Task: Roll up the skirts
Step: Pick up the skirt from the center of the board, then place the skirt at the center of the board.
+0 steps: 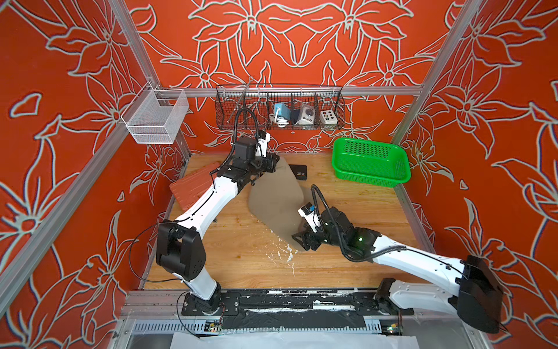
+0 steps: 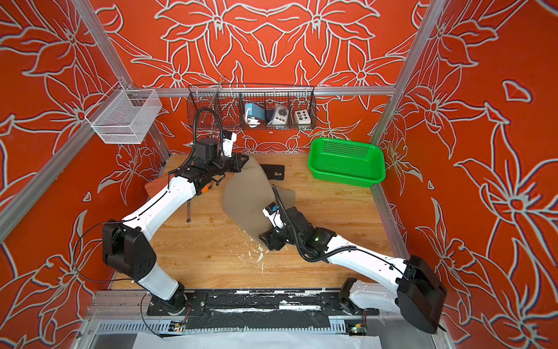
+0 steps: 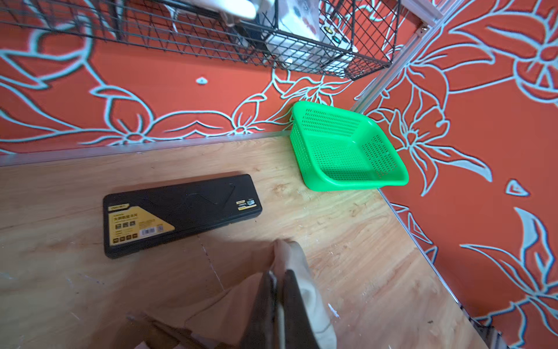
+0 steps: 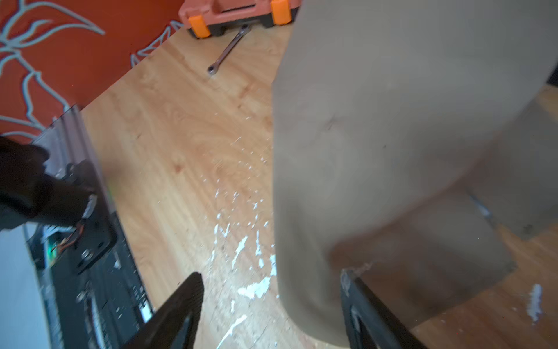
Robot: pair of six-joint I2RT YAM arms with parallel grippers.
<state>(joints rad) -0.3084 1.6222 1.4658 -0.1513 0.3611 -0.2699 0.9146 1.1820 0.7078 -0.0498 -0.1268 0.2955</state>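
Note:
The taupe skirt (image 1: pixel 276 196) lies stretched across the middle of the wooden table (image 1: pixel 241 263), running from the back toward the front in both top views. My left gripper (image 1: pixel 275 163) is at its far end, shut on a corner of the cloth; in the left wrist view that corner of the skirt (image 3: pixel 305 272) bunches up between the closed fingers (image 3: pixel 291 290). My right gripper (image 1: pixel 299 241) stands open at the skirt's near end. In the right wrist view the skirt's (image 4: pixel 377 121) rounded edge reaches into the gap of the right gripper (image 4: pixel 270 278), close to one finger (image 4: pixel 350 284).
A green plastic basket (image 1: pixel 371 160) stands at the back right. A black flat case (image 1: pixel 299 170) lies beside the skirt's far end. An orange tool case (image 1: pixel 193 187) and a wrench (image 2: pixel 188 211) lie at the left. White flecks (image 1: pixel 283 250) mark the wood near the right gripper.

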